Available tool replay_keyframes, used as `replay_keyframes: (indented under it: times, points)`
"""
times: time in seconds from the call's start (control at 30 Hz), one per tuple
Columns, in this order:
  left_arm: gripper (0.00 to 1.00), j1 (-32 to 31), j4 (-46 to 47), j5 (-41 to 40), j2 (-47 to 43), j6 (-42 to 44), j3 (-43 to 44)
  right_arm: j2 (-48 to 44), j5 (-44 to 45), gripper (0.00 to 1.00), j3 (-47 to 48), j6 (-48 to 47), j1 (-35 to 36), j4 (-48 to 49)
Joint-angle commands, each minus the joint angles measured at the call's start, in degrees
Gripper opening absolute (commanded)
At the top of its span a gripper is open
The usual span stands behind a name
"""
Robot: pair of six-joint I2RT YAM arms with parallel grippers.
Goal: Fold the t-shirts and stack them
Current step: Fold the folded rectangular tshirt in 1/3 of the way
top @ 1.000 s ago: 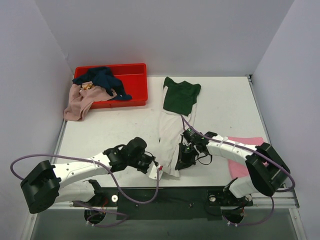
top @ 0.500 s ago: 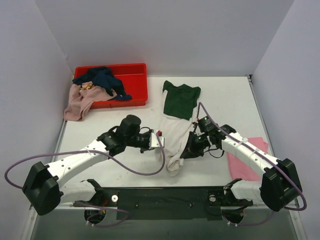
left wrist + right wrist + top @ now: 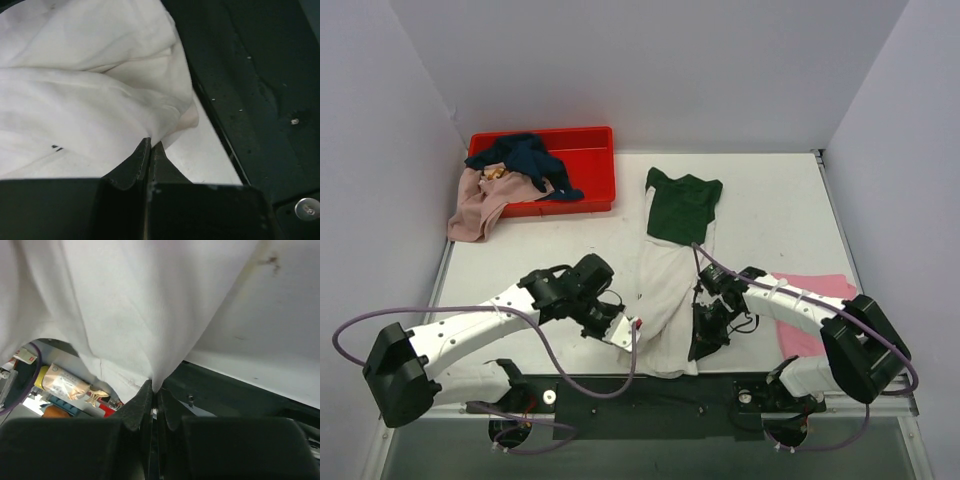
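Observation:
A white t-shirt [image 3: 665, 285] with a dark green upper part [image 3: 682, 205] lies stretched down the middle of the table. My left gripper [image 3: 633, 330] is shut on its lower left edge; the white cloth [image 3: 90, 105] fills the left wrist view above the closed jaws. My right gripper [image 3: 705, 345] is shut on its lower right edge; the white cloth [image 3: 135, 305] hangs from the closed jaws in the right wrist view. A pink t-shirt [image 3: 810, 310] lies flat at the right, partly under the right arm.
A red crate [image 3: 588, 160] stands at the back left with a navy shirt [image 3: 525, 160] in it and a dusty pink shirt [image 3: 480, 205] hanging over its left side. The table's dark front rail [image 3: 660, 385] runs just below both grippers.
Both grippers moved back toward the table's front edge, pulling the shirt's white lower part with them. The shirt now lies longer and flatter than half a second ago.

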Motion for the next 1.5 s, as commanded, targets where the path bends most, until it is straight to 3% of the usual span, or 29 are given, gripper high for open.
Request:
replay_keyframes:
  times: [0.0,0.13,0.27,0.7,0.77,0.8,0.83,0.87,0.9,0.93,1.03,1.1,1.27,1.47]
  points:
    - [0.0,-5.3,-0.55,0.23,-1.32,3.44,-4.91,1.65,1.22,0.0,-3.35,-0.01,0.03,0.62]
    - [0.0,-10.58,15.15,-1.79,-0.53,-2.6,-10.63,3.05,0.53,0.0,-5.37,1.66,0.03,5.36]
    - [0.0,-14.18,27.22,-2.68,2.37,-7.53,-9.95,3.58,2.1,0.0,-5.29,1.66,0.12,5.9]
    - [0.0,-20.51,34.64,0.21,8.08,-11.77,-7.66,0.69,4.83,0.0,-7.83,1.48,0.12,5.29]
    - [0.28,-20.69,31.31,0.92,8.78,-8.36,-8.09,0.16,4.92,0.0,-7.92,1.39,0.03,5.02]
    - [0.52,-20.95,29.81,0.58,8.79,-6.68,-8.18,-0.11,4.57,0.0,-7.84,1.13,0.21,4.93]
    - [0.61,-21.13,25.62,-0.91,8.53,-2.66,-8.44,-0.63,4.31,0.01,-7.66,0.96,0.12,4.67]
    - [0.83,-21.48,22.96,-1.88,7.74,-0.71,-8.45,-1.42,4.13,0.15,-7.31,0.61,0.29,4.23]
    - [0.87,-21.48,19.02,-3.8,7.04,1.75,-7.92,-2.12,4.39,0.22,-6.96,0.43,0.38,2.93]
    - [0.88,-21.48,16.29,-4.69,5.55,3.34,-7.4,-3.96,4.65,0.31,-6.35,-0.09,0.73,2.13]
    - [0.88,-21.4,8.72,-8.56,0.64,3.01,-5.99,-8.45,8.07,0.39,-5.99,0.07,1.26,-2.7]
    - [0.89,-21.13,10.36,-11.11,-2.35,0.2,-7.03,-11.79,9.57,0.45,-6.95,1.65,1.44,-3.86]
    - [0.89,-20.69,22.64,-16.3,-3.52,-0.34,-15.55,-13.73,8.53,0.5,-11.26,9.11,2.05,3.85]
    - [0.86,-20.78,36.98,-15.51,1.21,0.72,-21.01,-6.71,6.77,0.5,-12.67,9.92,2.14,11.25]
